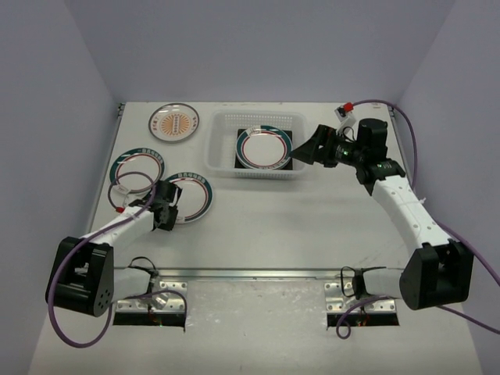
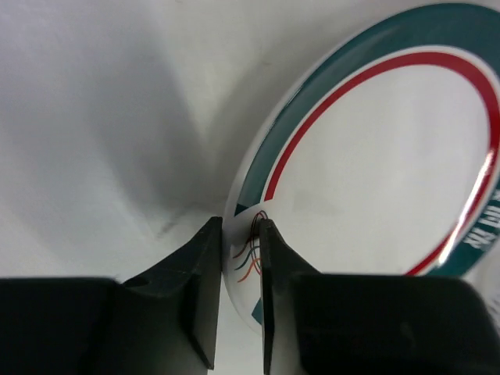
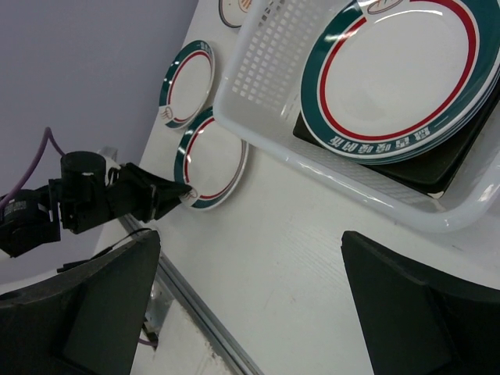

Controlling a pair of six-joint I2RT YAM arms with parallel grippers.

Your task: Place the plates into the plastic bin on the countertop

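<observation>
Here the left pincer [image 2: 240,228] clamps a teal-rimmed plate [image 2: 375,180] (right pincer [image 3: 250,242] gaping, empty).

Looks like a robotics lab or test cell, not a home. Told by the bare off-white table [image 1: 312,226], closed in on three sides by plain lavender-grey walls [image 1: 258,47]; by the left arm [image 1: 117,226] and right arm [image 1: 402,203] bolted at the near edge on metal brackets [image 1: 170,287] beside a rail [image 1: 250,273]; by purple cables [image 1: 375,101] trailing loose across the set-up.
</observation>
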